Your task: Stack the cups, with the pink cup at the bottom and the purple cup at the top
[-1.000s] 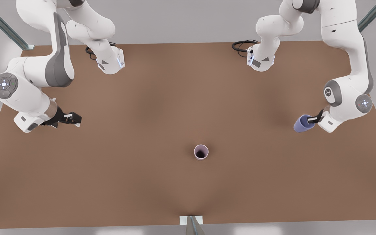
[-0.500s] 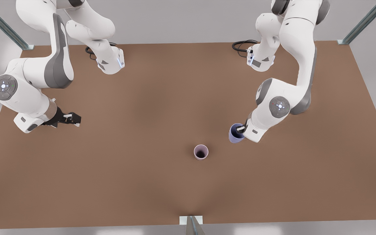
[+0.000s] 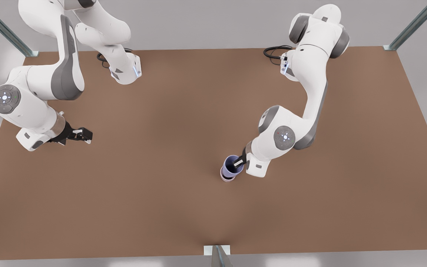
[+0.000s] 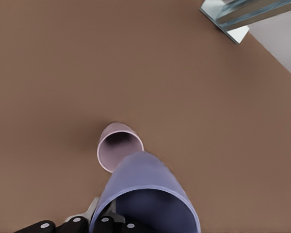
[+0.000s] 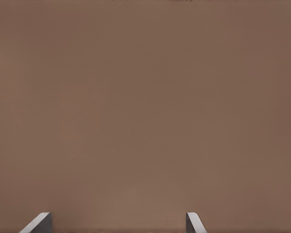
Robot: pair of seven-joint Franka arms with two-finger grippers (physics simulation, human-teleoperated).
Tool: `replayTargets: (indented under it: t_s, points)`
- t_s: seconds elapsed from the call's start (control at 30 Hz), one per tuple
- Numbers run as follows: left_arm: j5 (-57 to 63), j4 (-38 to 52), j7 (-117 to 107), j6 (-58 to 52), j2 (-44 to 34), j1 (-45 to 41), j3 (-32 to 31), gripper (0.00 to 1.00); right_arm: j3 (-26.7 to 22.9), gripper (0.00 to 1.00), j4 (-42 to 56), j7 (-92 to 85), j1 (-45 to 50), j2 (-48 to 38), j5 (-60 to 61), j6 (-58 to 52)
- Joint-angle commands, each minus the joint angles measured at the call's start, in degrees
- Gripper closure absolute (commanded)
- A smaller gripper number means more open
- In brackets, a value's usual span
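The pink cup point(image 3: 227, 179) stands upright on the brown table point(image 3: 161, 111), a little right of centre in the front view. The purple cup point(image 3: 232, 165) hangs tilted just above it, overlapping its rim. My left gripper point(image 3: 240, 162) is shut on the purple cup's rim, one finger inside and one outside. In the left wrist view the purple cup point(image 4: 145, 189) sits close up in my left gripper point(image 4: 102, 225), with the pink cup point(image 4: 114, 145) and its dark inside just beyond. My right gripper point(image 3: 85, 135) waits open at the front view's left, low over bare table point(image 5: 117, 225).
Both arm bases stand at the table's back edge, with a black cable point(image 3: 274, 52) beside each. A metal bracket point(image 3: 217, 252) sits at the middle of the front edge. A metal frame leg point(image 4: 233, 19) stands at a table corner.
My left arm has swung the purple cup from the front view's right side to just above the pink cup. The right arm has not moved.
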Motion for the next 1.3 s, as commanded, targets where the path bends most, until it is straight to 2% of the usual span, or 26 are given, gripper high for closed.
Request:
replayTargets:
  t_s: [0.0, 0.57, 1.27]
  points:
    - [-2.5, -0.2, 0.2, 0.1, 0.0, 0.1, 0.0, 0.79, 0.0, 0.0, 0.1, 0.0, 0.1, 0.0, 0.0, 0.0]
    - [-1.7, -0.4, 0.3, 0.7, 3.1, 0.8, 0.3, 0.79, 0.9, 0.0, 0.4, 0.3, 0.1, 0.1, 0.1, 0.1]
    - [-3.8, -2.8, -0.2, 3.1, 3.2, 0.8, 0.0, 0.79, 1.1, 0.0, 2.6, 0.1, 0.0, 2.0, 0.2, 0.5]
